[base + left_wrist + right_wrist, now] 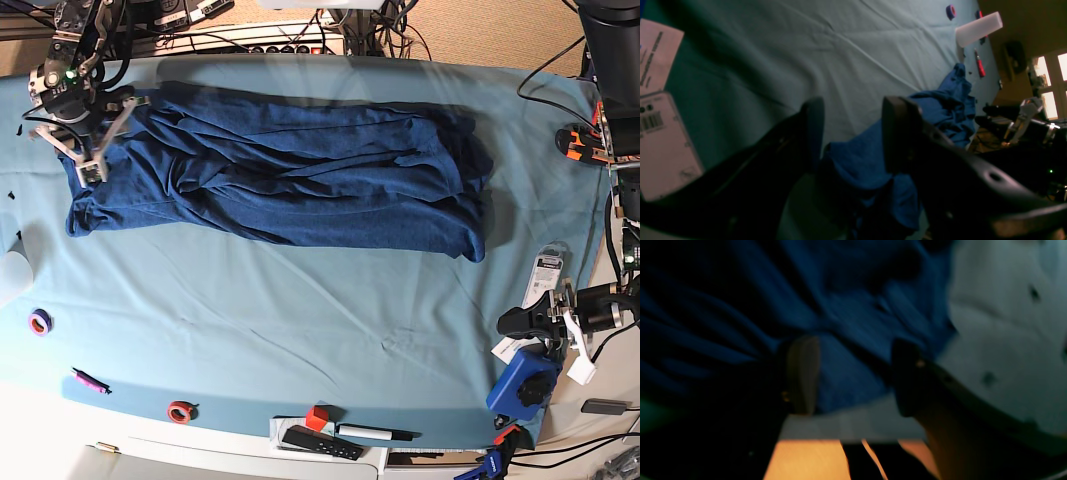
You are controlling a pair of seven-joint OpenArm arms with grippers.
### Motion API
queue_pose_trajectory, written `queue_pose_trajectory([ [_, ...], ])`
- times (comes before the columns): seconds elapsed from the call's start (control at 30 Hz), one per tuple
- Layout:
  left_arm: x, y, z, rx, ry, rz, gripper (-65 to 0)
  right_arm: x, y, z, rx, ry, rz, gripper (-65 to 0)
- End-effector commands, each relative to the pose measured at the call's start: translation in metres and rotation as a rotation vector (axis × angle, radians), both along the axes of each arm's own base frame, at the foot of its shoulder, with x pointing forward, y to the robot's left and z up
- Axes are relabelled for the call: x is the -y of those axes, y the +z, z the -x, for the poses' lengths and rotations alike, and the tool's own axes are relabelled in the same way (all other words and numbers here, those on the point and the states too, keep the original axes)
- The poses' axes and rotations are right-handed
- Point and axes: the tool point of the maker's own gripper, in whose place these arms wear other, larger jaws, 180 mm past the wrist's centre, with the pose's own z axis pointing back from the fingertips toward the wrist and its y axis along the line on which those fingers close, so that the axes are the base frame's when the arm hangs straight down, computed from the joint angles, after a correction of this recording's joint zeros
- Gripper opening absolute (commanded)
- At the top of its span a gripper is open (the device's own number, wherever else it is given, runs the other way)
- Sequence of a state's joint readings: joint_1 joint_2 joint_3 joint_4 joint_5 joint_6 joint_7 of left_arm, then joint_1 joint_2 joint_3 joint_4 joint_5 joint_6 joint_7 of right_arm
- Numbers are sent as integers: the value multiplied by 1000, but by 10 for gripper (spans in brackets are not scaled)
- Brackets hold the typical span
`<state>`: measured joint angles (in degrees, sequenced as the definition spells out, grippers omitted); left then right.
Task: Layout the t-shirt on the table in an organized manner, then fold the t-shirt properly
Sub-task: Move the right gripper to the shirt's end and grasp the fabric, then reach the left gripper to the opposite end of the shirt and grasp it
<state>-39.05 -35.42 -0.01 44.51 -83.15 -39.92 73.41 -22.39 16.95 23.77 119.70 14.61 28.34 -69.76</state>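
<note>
The dark blue t-shirt [290, 170] lies bunched and wrinkled in a long band across the far half of the teal table [300, 330]. My right gripper [93, 162] is at the shirt's left end. In the right wrist view it [855, 376] is open, with blue fabric [846, 326] under and between the fingers, by the table's edge. My left gripper [525, 320] is open and empty near the table's right edge, apart from the shirt. In the left wrist view its fingers [855, 133] frame the shirt [860, 160] lying beyond them.
A white barcode packet [545, 275] and a blue object [525, 380] sit by the left gripper. A purple tape roll [40, 322], a pink pen [88, 380], a red tape roll [180, 411] and a remote [320, 441] lie along the left and front edges.
</note>
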Motion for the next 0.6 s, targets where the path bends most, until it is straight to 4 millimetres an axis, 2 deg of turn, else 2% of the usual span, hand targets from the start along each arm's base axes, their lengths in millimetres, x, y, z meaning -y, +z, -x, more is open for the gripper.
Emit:
queue_pose_trajectory([
  [0.0,-7,26,-12,69,22,15,-355,-1,14,-12,77,24,5,-298],
  [0.13,-14,23,-11,63,29,-9,-355,-14,37,-40,266,81,-43,-298],
  [0.3,-37,11,5,18,53,-45,-355,-24,54,-59,349,90,-111,-298],
  [0.33,-41,4,12,-7,48,-52,-355,-27,56,-61,358,93,-129,-298],
  [0.4,-50,-22,40,-111,7,-105,-334,-32,58,-63,372,99,-161,-299],
  [0.57,-51,-80,93,-279,-12,-115,-209,-37,57,-64,377,97,-186,-298],
])
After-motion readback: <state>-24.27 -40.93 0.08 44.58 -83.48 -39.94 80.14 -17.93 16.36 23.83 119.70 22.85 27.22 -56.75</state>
